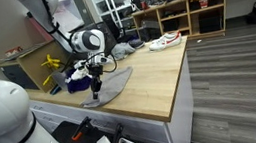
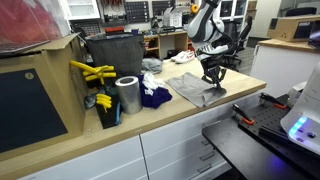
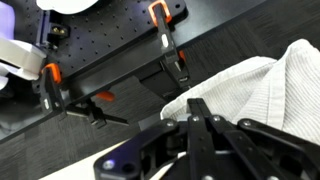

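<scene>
A light grey ribbed cloth (image 1: 116,84) (image 2: 193,92) lies on the wooden counter (image 1: 155,83) near its front edge. My gripper (image 1: 96,87) (image 2: 214,82) points down at the cloth's edge. In the wrist view the gripper (image 3: 196,105) has its black fingers (image 3: 204,128) pressed together, and their tips meet the edge of the cloth (image 3: 265,95), with a fold of fabric pinched between them. The cloth rises a little towards the fingertips. How much fabric sits between the pads is hidden.
On the counter stand a metal cylinder (image 2: 127,95), yellow clamps (image 2: 90,72) (image 1: 54,64), a crumpled blue cloth (image 2: 153,96) and a dark bin (image 2: 112,55). A pair of white shoes (image 1: 164,41) lies at the far end. Below the counter edge is a black perforated board (image 3: 100,50) with orange-handled clamps (image 3: 160,20).
</scene>
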You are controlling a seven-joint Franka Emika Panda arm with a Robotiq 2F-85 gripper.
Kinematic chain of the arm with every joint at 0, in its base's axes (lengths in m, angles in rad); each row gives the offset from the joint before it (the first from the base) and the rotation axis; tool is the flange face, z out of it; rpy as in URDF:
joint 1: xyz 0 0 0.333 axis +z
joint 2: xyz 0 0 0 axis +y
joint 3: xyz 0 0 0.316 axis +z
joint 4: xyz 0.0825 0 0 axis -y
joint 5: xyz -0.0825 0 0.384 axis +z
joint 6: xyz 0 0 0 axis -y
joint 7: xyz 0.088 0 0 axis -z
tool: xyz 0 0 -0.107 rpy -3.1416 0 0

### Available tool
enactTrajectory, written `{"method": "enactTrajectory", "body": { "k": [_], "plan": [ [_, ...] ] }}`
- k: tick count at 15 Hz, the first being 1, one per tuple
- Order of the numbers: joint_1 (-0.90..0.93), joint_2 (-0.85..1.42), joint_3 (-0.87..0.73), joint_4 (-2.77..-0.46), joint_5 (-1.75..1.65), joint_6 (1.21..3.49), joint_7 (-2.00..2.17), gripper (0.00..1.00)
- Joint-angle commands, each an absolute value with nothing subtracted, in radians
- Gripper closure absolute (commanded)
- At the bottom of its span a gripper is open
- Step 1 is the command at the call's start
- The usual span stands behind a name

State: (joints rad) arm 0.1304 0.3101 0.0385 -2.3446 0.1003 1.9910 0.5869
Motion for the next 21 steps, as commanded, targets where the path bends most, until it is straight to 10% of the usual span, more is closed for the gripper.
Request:
{"method": "enactTrajectory", "body": {
  "k": [1,21],
  "plan": [
    [0.177,0.277,0.023,-2.379,-0.004,2.127,0.67,1.0],
    [0.212,0.039,0.116,-2.61,-0.07,2.094,0.589,1.0]
  ]
}}
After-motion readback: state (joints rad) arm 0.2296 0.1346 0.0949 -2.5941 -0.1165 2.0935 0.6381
